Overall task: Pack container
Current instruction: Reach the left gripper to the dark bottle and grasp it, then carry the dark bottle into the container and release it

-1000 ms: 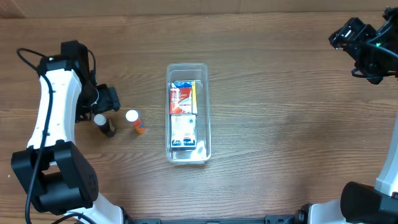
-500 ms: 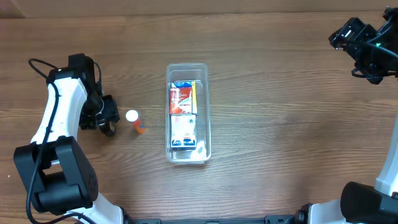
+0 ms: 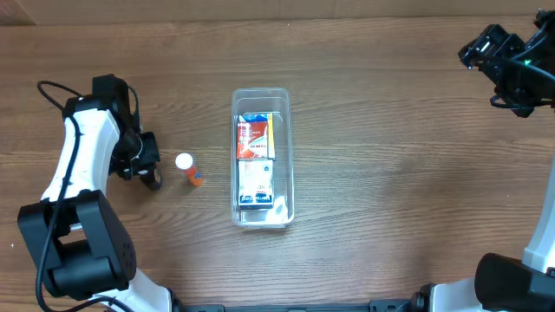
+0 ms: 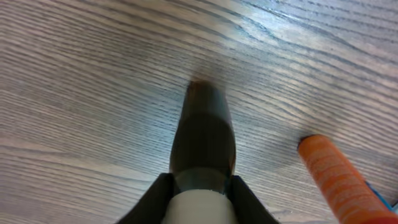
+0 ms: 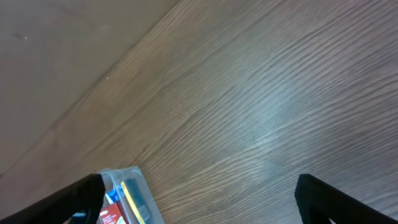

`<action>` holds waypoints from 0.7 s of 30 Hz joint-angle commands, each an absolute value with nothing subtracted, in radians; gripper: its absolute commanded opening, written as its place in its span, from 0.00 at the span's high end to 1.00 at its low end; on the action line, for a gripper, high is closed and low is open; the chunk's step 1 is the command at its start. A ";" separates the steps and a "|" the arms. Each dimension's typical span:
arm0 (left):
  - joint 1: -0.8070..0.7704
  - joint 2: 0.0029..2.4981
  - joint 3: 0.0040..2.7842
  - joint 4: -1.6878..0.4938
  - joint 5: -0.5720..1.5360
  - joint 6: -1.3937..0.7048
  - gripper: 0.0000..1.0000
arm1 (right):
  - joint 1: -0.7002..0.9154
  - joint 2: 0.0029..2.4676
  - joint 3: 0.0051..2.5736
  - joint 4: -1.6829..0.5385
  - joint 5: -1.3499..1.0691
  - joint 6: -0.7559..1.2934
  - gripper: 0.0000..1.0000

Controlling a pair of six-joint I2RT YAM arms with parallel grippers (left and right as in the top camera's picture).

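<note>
The clear container (image 3: 285,147) lies lengthwise at the table's middle and holds a red-and-white box (image 3: 254,139) and a white-and-blue box (image 3: 256,183). To its left stands a small orange bottle (image 3: 191,171) with a white cap, also in the left wrist view as the orange bottle (image 4: 339,180). My left gripper (image 3: 146,168) is shut on a small dark bottle (image 4: 204,134), its fingers (image 4: 155,202) clamped around the white cap (image 4: 199,210). My right gripper (image 3: 482,48) hangs open at the far right corner, nothing between its fingers (image 5: 79,198).
The container's corner (image 5: 124,180) shows at the lower left of the right wrist view. A black cable (image 3: 52,88) loops over the left arm. Bare wood tabletop (image 3: 408,173) lies between the container and the right arm.
My left gripper has come down over the dark bottle and shut on its cap, hiding part of it from above. The orange bottle, container and right arm have stayed in place.
</note>
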State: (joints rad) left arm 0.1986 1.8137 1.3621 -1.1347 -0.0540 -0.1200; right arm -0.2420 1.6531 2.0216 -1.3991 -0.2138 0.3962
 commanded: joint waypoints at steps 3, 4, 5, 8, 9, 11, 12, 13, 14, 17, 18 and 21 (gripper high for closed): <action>0.203 1.810 1.439 -1.222 -0.059 -0.112 0.86 | -0.244 1.648 2.028 -1.397 -0.222 0.392 0.00; 0.202 1.804 1.477 -1.254 -0.059 -0.112 0.86 | -0.244 1.648 2.028 -1.397 -0.222 0.392 0.00; 0.201 1.798 1.522 -1.288 -0.059 -0.112 0.86 | -0.244 1.648 2.028 -1.397 -0.222 0.392 0.00; 0.181 1.770 1.716 -1.412 -0.041 -0.112 0.86 | -0.244 1.648 2.028 -1.397 -0.222 0.392 0.00; 0.169 1.760 1.774 -1.441 -0.022 -0.113 0.86 | -0.244 1.648 2.028 -1.397 -0.222 0.392 0.00; 0.132 1.738 1.887 -1.498 0.027 -0.113 0.85 | -0.244 1.648 2.028 -1.397 -0.222 0.392 0.00; 0.106 1.727 1.936 -1.518 0.038 -0.120 0.85 | -0.244 1.648 2.028 -1.397 -0.222 0.392 0.00; 0.075 1.715 1.977 -1.531 0.038 -0.128 0.85 | -0.244 1.648 2.028 -1.397 -0.222 0.392 0.00; 0.043 1.703 2.010 -1.536 0.035 -0.137 0.84 | -0.244 1.648 2.028 -1.397 -0.222 0.392 0.00; -0.083 1.671 2.062 -1.508 0.035 -0.173 0.82 | -0.244 1.648 2.028 -1.397 -0.222 0.392 0.00; -0.113 1.667 2.062 -1.495 0.034 -0.184 0.82 | -0.244 1.648 2.028 -1.397 -0.222 0.392 0.00; -0.234 1.673 2.051 -1.451 0.034 -0.224 0.81 | -0.244 1.648 2.028 -1.397 -0.222 0.392 0.00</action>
